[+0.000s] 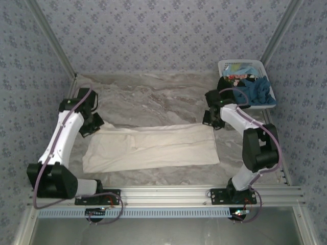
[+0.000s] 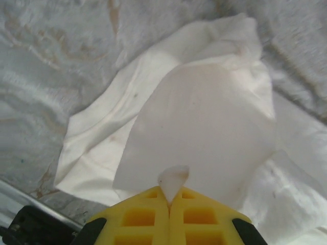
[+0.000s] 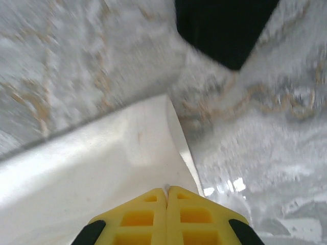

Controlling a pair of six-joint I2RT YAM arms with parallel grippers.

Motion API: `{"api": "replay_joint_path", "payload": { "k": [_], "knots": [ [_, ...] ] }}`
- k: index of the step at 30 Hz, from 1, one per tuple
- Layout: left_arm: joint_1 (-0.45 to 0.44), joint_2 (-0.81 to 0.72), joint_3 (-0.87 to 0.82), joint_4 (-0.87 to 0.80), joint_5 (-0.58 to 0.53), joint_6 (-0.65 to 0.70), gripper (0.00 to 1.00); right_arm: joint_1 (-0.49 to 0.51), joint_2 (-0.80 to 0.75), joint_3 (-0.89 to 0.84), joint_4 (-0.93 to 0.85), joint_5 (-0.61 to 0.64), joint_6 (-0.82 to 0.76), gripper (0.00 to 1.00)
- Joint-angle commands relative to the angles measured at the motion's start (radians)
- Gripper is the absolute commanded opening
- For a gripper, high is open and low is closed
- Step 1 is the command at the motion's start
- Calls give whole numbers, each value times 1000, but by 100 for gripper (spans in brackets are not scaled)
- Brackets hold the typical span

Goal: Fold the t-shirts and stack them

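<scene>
Top external: basket (image 1: 240, 62) w/ teal/black t-shirts (image 1: 258, 91) far-right, clear of off-white t-shirt (image 1: 153, 147).

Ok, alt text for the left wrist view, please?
The left hand, yellow fingers shut, pinches a flap of an off-white t-shirt raised toward the camera. The rest of the shirt lies rumpled on a marbled grey table.

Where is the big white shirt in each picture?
Top external: the off-white t-shirt lies flat in the lower middle.
Left wrist: centre, a corner pinched in the left gripper.
Right wrist: lower left, its edge in the right gripper.
Shared landmark: the marbled table cover, around it in all three.
</scene>
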Motion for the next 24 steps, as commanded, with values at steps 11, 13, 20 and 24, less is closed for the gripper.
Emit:
{"api": "replay_joint_path", "payload": {
  "k": [11, 13, 20, 24],
  "knots": [
    [-29, -184, -207, -59, -52, -113, 0, 6, -113, -124, -15, 27, 46, 0],
    [-31, -189, -229, -61, -48, -114, 0, 8, -112, -127, -23, 28, 50, 0],
    [-53, -207, -319, -36, -47, -150, 0, 17, -117, -150, -31, 35, 58, 0],
    [-81, -213, -351, -42, -77, -176, 0, 26, -123, -165, -57, 60, 76, 0]
  ]
}}
